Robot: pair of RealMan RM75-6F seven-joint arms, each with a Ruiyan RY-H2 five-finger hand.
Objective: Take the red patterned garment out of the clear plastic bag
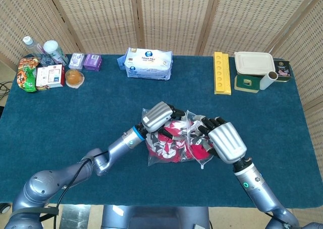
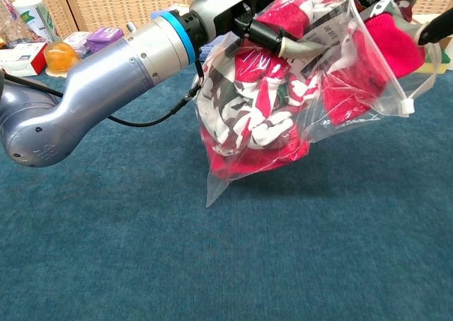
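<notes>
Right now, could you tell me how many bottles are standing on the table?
2: a clear bottle and a white-capped bottle, side by side at the table's far left corner; none seem hidden.

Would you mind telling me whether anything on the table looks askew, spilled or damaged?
Nothing stands out. The clear plastic bag hangs crumpled between both hands, its corner at the cloth, the red patterned garment inside; that fits the task.
</notes>
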